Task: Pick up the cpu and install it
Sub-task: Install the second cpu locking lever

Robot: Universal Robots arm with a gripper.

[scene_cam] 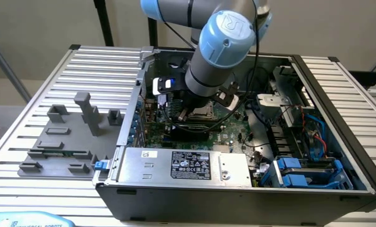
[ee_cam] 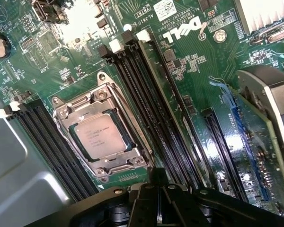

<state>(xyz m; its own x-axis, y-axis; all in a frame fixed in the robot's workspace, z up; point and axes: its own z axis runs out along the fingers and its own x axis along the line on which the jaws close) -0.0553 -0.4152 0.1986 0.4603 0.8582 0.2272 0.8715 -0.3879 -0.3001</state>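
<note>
**CPU sitting in its socket, my pincer closed above the board**

My wrist camera is giving me what the exterior view cannot: the cpu (ee_cam: 100, 135) is lying flat inside the metal socket frame (ee_cam: 102, 138) on the green motherboard (ee_cam: 189, 66), its silvery top facing up and its printed lettering showing. In the exterior view my own arm (scene_cam: 218, 47) is covering most of that spot, so there I am seeing just a corner of the socket under my wrist.

Counting from the wrist view — one cpu, one socket, and two banks of black memory slots (ee_cam: 146, 99), one on each side of the socket. The exterior view is adding one open computer case (scene_cam: 238, 189), one power supply with a label (scene_cam: 188, 165) along the near edge, and a grey fixture plate (scene_cam: 62, 142) with several grey blocks on the slatted table (scene_cam: 24, 94), at the exterior view's left.

My arm is reaching down into the case from above, wrist pointing at the board. My pincer (ee_cam: 154, 201) is closed and holding nothing — its dark body is hanging just beside the socket's edge, with the cpu apart from it.
</note>
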